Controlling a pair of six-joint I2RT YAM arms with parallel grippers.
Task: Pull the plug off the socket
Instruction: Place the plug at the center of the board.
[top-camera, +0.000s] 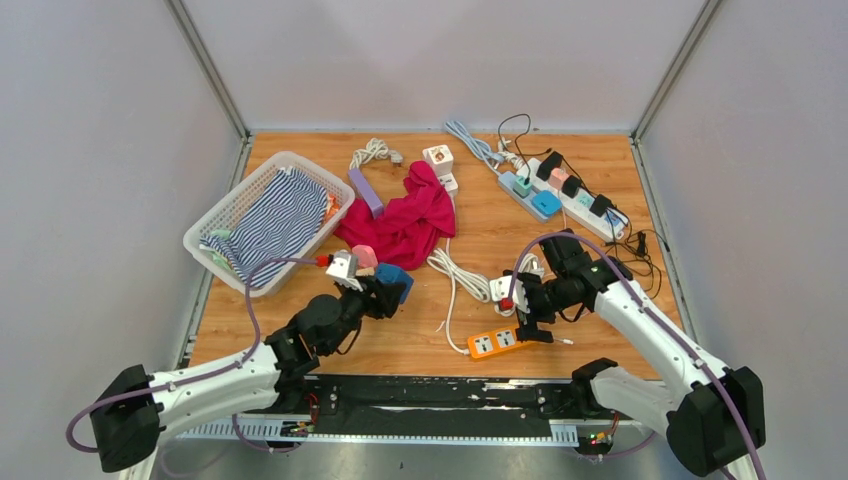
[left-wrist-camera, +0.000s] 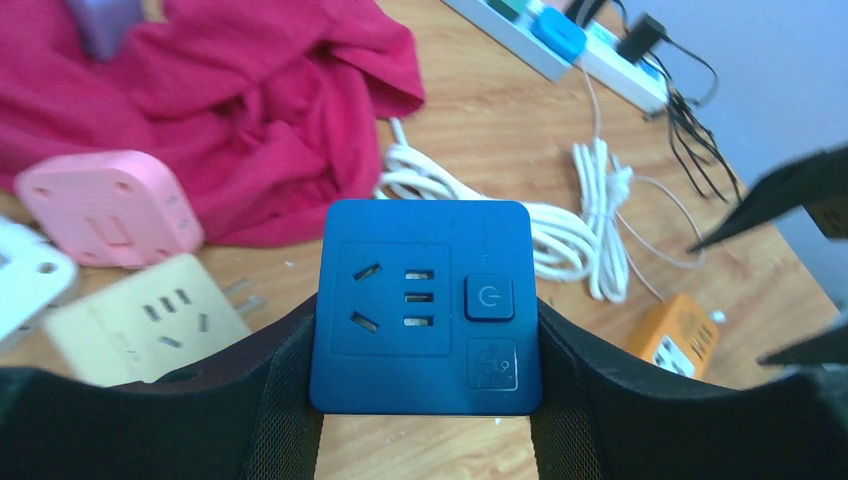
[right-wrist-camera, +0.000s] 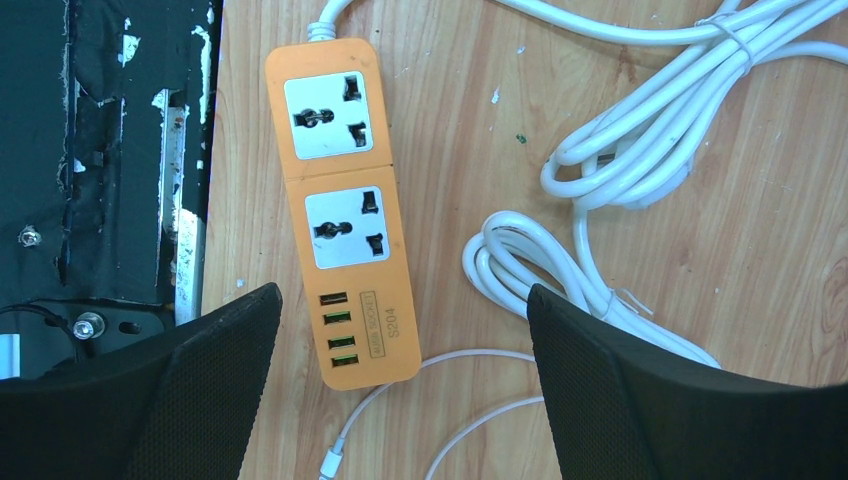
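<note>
Blue socket cube sits clamped in the left gripper near the red cloth, while the right gripper hangs wide open over the orange power strip on the table.

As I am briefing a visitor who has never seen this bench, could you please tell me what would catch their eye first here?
The crimson cloth heaped mid-table draws the eye first, with a white basket holding striped fabric to its left. The left tool grips a blue cube socket near the front, while the right tool hangs open over an orange power strip.
</note>
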